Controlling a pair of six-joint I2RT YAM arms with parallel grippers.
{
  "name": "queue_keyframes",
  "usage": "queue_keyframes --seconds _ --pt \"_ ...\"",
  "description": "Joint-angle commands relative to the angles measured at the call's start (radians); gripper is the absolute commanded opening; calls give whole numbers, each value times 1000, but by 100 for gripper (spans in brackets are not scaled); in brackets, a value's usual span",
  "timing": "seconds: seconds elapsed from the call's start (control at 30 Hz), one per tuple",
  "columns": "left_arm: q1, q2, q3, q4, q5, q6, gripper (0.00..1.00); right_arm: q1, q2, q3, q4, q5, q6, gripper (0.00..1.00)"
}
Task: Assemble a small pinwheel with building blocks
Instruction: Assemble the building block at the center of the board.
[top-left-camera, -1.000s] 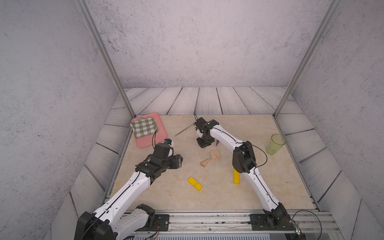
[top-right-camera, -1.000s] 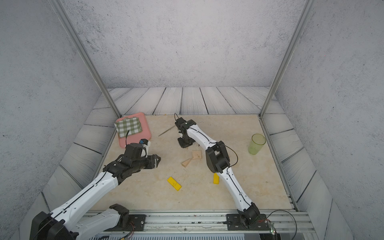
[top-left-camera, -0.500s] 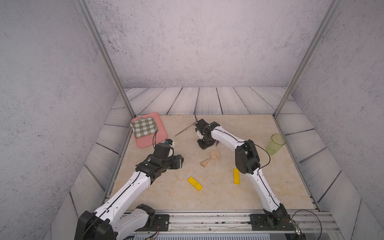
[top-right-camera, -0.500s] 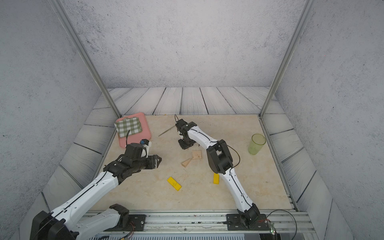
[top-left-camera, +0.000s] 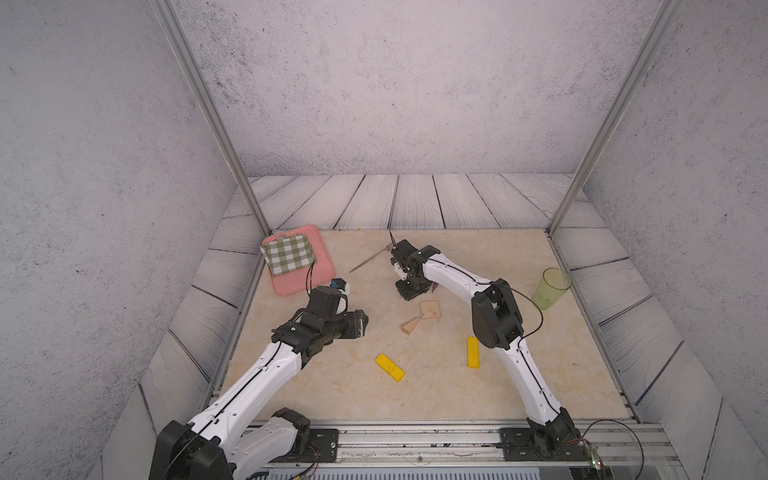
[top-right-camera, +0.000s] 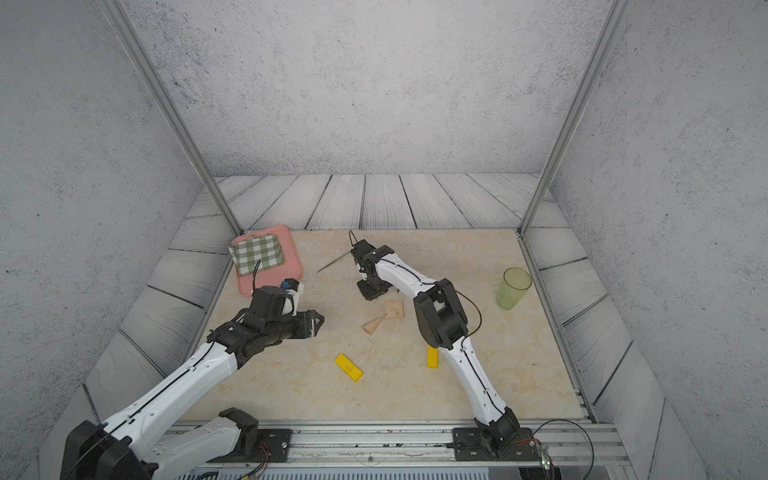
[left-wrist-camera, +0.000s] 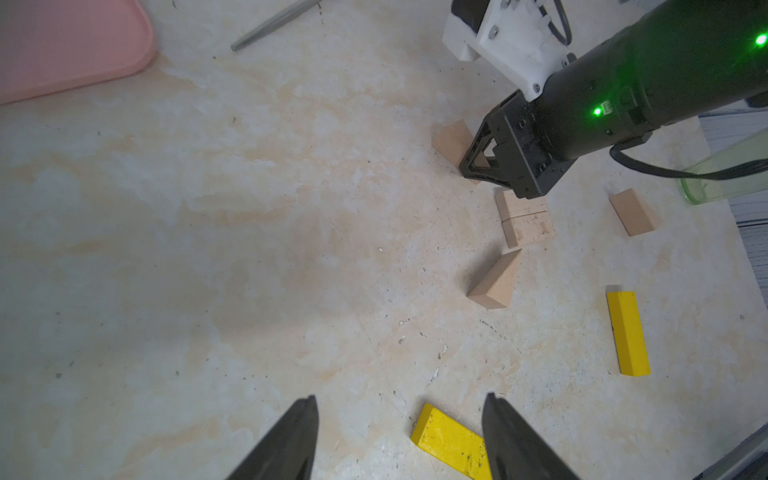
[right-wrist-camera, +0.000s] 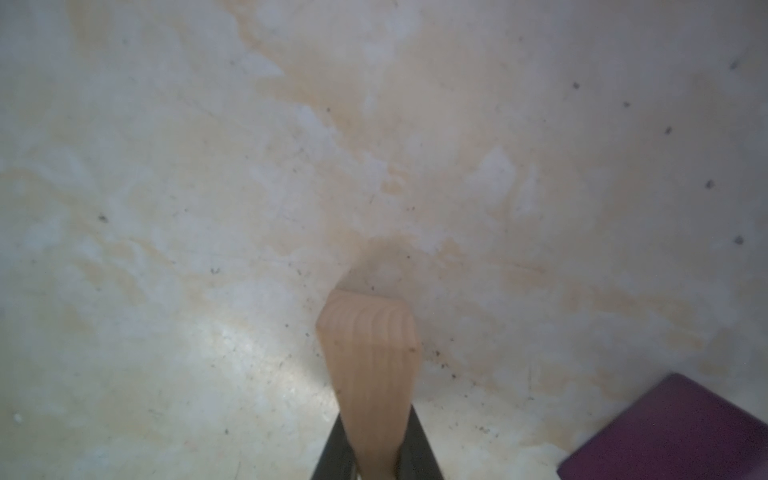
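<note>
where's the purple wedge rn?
The purple wedge lies on the table just beside the right end effector, which is shut on a tan wedge; in a top view only a sliver of it shows by the right forearm.

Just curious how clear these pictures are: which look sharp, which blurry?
Right wrist view: the gripped wooden wedge and purple block look soft. Left wrist view: the yellow bar is crisp, green lights flare on the right arm. Both top views: even light, faint shadows.

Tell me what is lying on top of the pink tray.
A folded green-checked cloth lies on the pink tray, covering its far half. Anything beneath the cloth is hidden.
</note>
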Motion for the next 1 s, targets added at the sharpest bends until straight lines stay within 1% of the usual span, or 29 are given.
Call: queue_keyframes --seconds 0.0,0.6,0.97 --pt "7 -9 -10 1 5 -7 69 -8 0 -55 -98 37 -17 7" --pt "7 -13 -11 -1 8 -15 69 -20 -26 -100 -85 51 -36 8" --pt "8 -13 -16 4 11 -18 70 -23 -24 -107 -81 37 -41 13"
